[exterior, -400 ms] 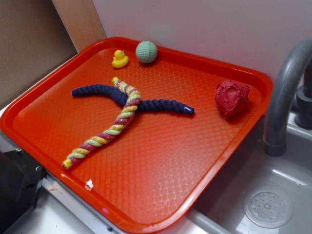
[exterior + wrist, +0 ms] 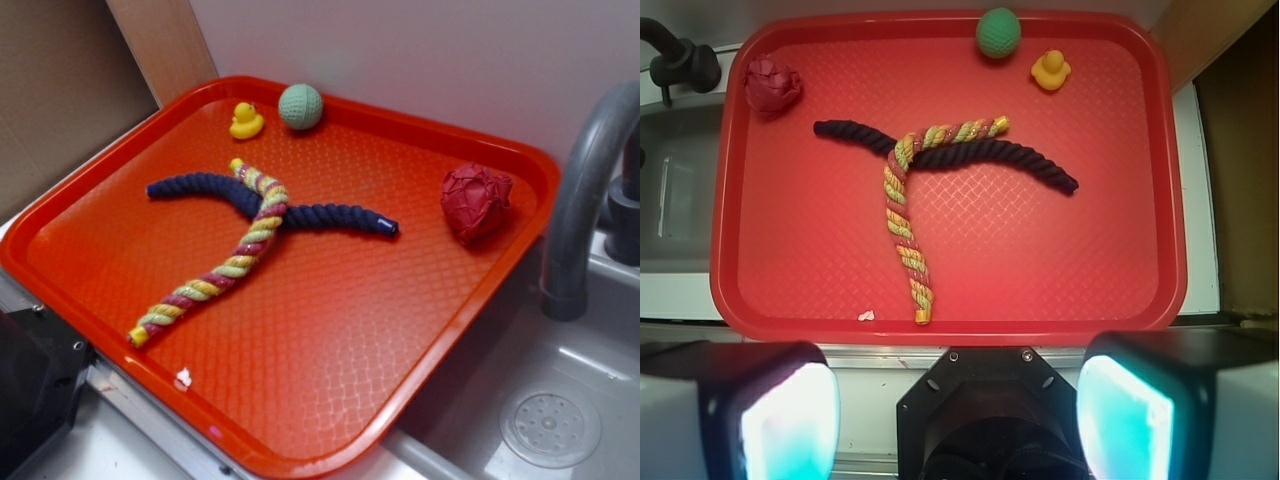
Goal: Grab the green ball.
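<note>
- A red tray lay on the counter beside a grey sink, with a curved grey faucet at about 3 o'clock of the tray in the exterior view
- The green ball sat at the tray's far rim, near 12 o'clock, resting on the tray floor close to the wall
- A yellow rubber duck stood just beside the ball, on its 9 o'clock side, apart from it
- A wrinkled red ball rested near the tray's edge at 3 o'clock, well apart from the green ball
- A dark blue rope lay across the tray's middle, and a yellow, pink and green rope crossed over it
- A small white scrap lay near the tray's near rim
- Both ropes lay between the claw and the ball, low and flat on the tray
- In the wrist view the claw hung at 6 o'clock, outside the near rim, its fingers spread wide apart and holding nothing
- No arm showed in the exterior view
</note>
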`<state>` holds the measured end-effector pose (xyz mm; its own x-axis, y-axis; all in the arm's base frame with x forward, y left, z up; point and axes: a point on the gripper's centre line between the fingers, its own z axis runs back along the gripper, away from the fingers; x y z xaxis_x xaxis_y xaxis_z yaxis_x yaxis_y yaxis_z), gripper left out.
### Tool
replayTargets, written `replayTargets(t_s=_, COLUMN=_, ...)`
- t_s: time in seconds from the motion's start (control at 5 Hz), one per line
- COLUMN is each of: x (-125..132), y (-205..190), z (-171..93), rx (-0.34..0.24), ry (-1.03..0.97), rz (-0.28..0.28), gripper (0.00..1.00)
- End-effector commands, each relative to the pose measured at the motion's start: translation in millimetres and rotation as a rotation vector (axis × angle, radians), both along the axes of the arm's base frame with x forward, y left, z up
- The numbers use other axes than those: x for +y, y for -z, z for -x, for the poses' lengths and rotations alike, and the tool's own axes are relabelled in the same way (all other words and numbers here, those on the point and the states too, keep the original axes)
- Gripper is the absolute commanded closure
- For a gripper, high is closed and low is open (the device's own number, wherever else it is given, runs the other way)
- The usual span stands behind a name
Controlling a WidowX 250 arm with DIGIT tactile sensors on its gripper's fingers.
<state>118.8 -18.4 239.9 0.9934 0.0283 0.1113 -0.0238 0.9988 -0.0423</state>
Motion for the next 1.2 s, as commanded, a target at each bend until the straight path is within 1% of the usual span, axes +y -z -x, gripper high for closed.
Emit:
replayTargets(t_s=0.0, x=16.7, y=54.5, z=-101.5, rx=-0.124, ry=-0.158, rz=0.048, gripper=0.0)
replayTargets(t_s=0.2, x=16.9, y=89.8, z=-152.2, rx=-0.173, ry=-0.136, rz=0.033, gripper=0.0)
replayTargets(t_s=0.4, x=25.8, y=125.7, z=-184.2, rx=-0.181, ry=-0.091, rz=0.002, gripper=0.0)
replayTargets(t_s=0.6, x=39.5, y=144.0, z=-207.7, rx=-0.206, ry=-0.062, rz=0.003, gripper=0.0)
replayTargets(t_s=0.8, x=42.3, y=158.2, z=-229.1, rx=-0.269, ry=0.009, rz=0.017, gripper=0.0)
replayTargets(t_s=1.0, x=50.2, y=164.7, z=-241.5, rx=-0.294, ry=0.03, rz=0.015, gripper=0.0)
